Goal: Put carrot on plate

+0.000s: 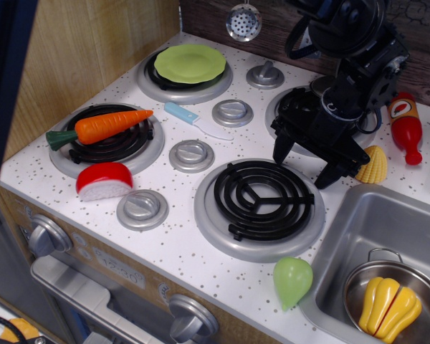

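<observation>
— So where is the carrot?

— Lying across the front-left burner, green stub toward the left edge, tapered orange tip pointing right. Smooth glossy plastic.

— And the plate?

— On the back-left burner, well apart from the carrot. Round, lime green, shallow, with a slightly raised rim.

— Anything between them?

— A small knife with a pale blue handle lies on the speckled white counter, just right of the carrot's tip. Four grey knobs sit in a line down the middle of the stove. A red-and-white slice rests near the front of the carrot's burner.

— The claw?

— Black, fingers spread wide, holding nothing. It hangs above the back-right burner, well away from the carrot.

— What else is around it?

— A yellow corn piece just behind its right finger, a red bottle further back, and a perforated metal ladle on the back wall. A pale green pear lies at the counter's front edge beside the steel sink, where a metal pot holds a yellow ribbed toy.
</observation>
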{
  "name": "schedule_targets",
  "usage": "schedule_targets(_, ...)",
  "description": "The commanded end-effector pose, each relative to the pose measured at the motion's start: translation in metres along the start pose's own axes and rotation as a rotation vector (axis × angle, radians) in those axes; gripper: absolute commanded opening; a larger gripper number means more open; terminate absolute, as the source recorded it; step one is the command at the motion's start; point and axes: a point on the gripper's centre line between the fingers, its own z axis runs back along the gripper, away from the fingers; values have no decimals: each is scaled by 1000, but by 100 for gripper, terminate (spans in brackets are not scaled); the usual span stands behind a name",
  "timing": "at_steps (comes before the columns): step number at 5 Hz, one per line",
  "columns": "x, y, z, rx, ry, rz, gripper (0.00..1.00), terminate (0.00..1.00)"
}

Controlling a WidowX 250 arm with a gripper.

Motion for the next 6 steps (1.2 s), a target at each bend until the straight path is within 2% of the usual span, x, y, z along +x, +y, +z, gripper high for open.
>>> schedule_targets(1,-9,71,44,101,-2,12,100,0)
schedule_targets(3,-51,150,53,210,28,-81,100,0)
schedule_targets(4,-69,187,43,239,9,-110,100,0)
schedule_targets(5,-75,214,25,213,-17,-154,100,0)
schedule_targets(6,-82,223,9,170,-33,-193,100,0)
